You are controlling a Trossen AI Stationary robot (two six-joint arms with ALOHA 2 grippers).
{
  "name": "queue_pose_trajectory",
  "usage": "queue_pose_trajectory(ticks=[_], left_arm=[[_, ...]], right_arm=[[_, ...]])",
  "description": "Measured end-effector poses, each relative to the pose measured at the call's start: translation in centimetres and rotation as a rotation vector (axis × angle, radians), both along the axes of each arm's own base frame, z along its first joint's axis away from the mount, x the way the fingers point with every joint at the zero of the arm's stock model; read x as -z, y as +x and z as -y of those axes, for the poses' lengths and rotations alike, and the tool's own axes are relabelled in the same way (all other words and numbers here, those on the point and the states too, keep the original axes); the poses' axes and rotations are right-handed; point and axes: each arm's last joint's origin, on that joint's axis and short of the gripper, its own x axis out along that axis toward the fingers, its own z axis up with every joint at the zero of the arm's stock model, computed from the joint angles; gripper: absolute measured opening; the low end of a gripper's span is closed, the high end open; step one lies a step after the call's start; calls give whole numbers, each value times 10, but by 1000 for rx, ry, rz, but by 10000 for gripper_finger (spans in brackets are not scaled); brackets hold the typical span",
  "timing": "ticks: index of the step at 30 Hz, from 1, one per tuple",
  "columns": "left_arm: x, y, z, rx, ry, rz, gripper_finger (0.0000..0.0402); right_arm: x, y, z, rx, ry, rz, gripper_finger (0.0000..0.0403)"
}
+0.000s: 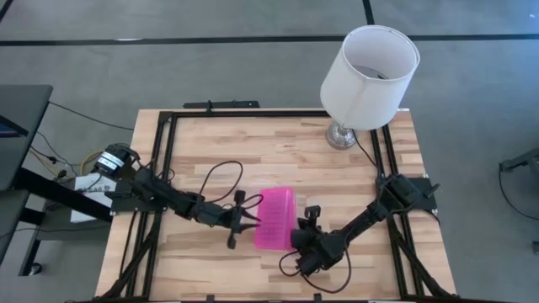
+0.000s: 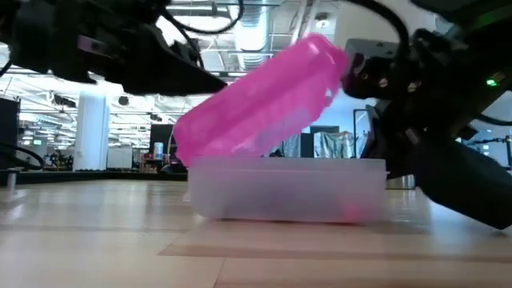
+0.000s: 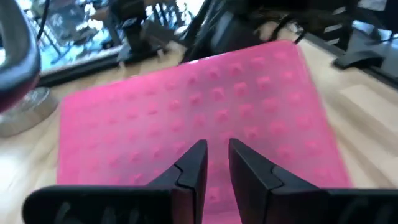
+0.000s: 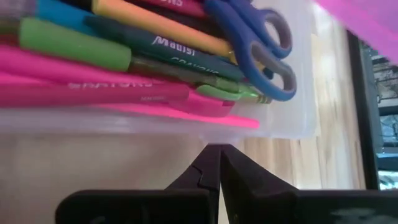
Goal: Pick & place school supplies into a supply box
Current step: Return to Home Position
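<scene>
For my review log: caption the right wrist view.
Shut right gripper beside the clear supply box holding pens and blue-handled scissors.

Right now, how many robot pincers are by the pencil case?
2. The left pincer faces the pink lid from the left; the right pincer is at the clear base's right side.

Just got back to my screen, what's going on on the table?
The supply box sits on the table, its pink lid tilted partly open over the clear base. Pens and scissors lie inside. The left gripper faces the lid, fingers slightly apart; the right gripper, shut, is beside the base. Neither holds anything.
</scene>
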Motion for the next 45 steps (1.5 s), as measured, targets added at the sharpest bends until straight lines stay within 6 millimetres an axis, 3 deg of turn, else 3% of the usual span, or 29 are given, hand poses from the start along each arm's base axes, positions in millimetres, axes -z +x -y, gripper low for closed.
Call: queue_pose_trajectory(ticks=[5,11,17,27,37,45], left_arm=[[2,1,-4,0,-16,-24,61],[3,1,-4,16,-29,-39,61],[4,0,-3,55,-56,-58,61],[11,6,-8,63,-84,-94,61],[14,5,-8,65,-89,-134,61],[14,5,-7,87,-106,-140,61]], right_arm=[[-10,-9,-10,-9,-27,67,0],[-39,-27,-17,8,-33,168,0],[-62,-26,-18,-13,1,275,0],[-59,16,5,-29,164,229,0],[-56,25,25,32,240,161,0],[-56,27,30,41,254,150,0]])
